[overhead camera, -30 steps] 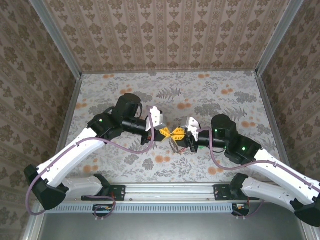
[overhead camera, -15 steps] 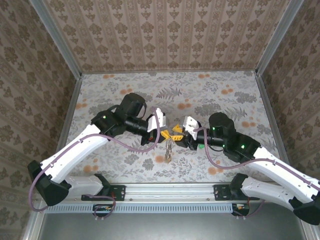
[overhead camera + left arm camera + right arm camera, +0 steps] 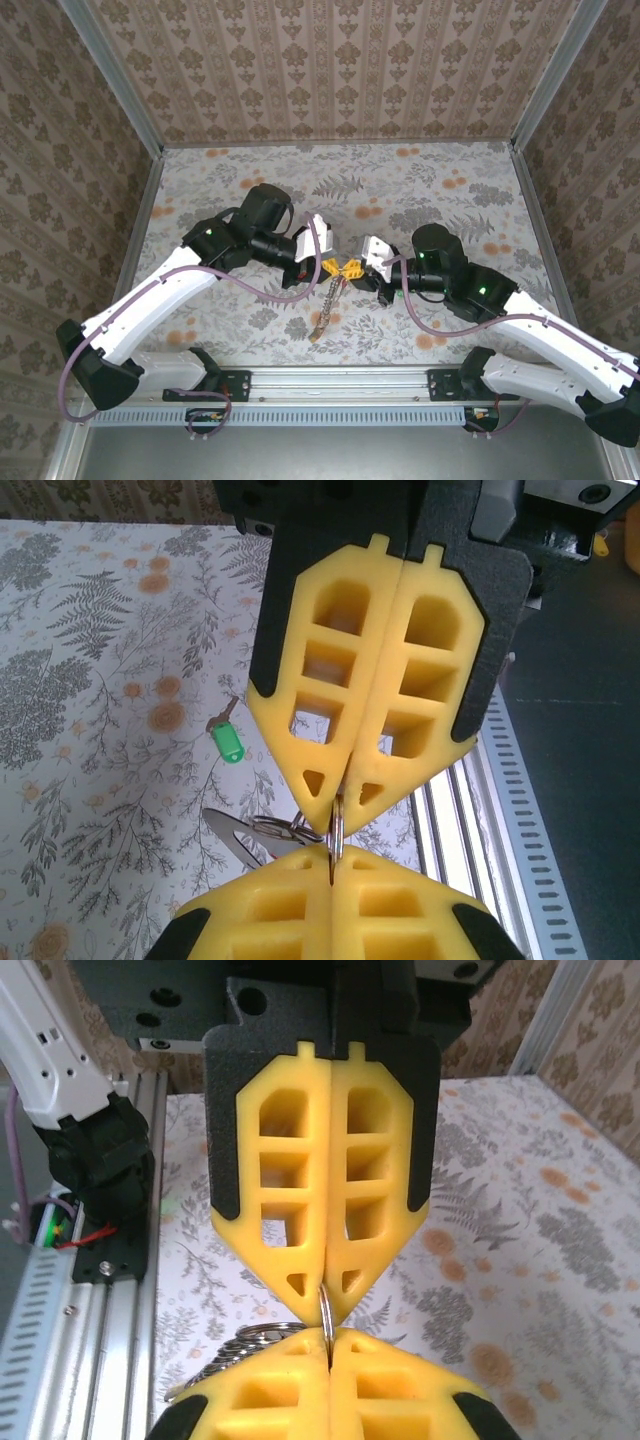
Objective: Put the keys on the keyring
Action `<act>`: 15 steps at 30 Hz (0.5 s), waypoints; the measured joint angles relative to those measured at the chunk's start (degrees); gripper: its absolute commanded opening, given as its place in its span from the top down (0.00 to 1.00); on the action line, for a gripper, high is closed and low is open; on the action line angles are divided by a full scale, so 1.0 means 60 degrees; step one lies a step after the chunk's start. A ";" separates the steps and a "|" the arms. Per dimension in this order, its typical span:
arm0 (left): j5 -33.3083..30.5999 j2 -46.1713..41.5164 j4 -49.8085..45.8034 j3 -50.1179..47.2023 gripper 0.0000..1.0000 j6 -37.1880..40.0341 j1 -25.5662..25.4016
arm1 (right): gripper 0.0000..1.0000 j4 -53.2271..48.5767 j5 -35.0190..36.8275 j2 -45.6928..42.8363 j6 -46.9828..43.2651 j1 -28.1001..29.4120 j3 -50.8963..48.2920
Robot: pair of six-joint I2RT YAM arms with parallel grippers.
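The keyring [image 3: 335, 832] is a thin metal ring held edge-on in the air, pinched from both sides. My left gripper [image 3: 335, 820] is shut on it, and so is my right gripper [image 3: 327, 1296], the yellow fingertips meeting tip to tip. From above, the left gripper [image 3: 328, 267] and right gripper [image 3: 352, 268] meet over the middle of the table. A chain of small rings [image 3: 325, 305] hangs from the keyring [image 3: 340, 268] toward the table. A flat silver blade [image 3: 232, 835] hangs beside those rings. One of the keys, with a green head [image 3: 228, 742], lies on the table.
The floral tabletop [image 3: 450, 190] is walled by patterned panels on three sides. A metal rail [image 3: 330, 380] with both arm bases runs along the near edge. Purple cables [image 3: 250, 290] loop off each arm.
My right gripper opened a little, then shut on the ring. The chain that was bunched at the fingertips has dropped and now hangs long, down and to the left.
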 measured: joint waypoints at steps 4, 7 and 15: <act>-0.0004 0.0000 0.0004 0.0000 0.96 0.0018 0.0000 | 1.00 0.0087 -0.0084 -0.0004 0.0131 0.0000 -0.0022; 0.0157 -0.0113 0.0408 -0.0204 0.79 -0.0208 0.0117 | 1.00 0.0725 -0.0127 -0.0262 0.0477 0.0000 -0.0452; 0.1319 -0.1526 0.3850 -0.2565 0.74 -0.2273 0.0863 | 1.00 0.3144 -0.0652 -0.1249 0.2058 -0.0211 -0.2175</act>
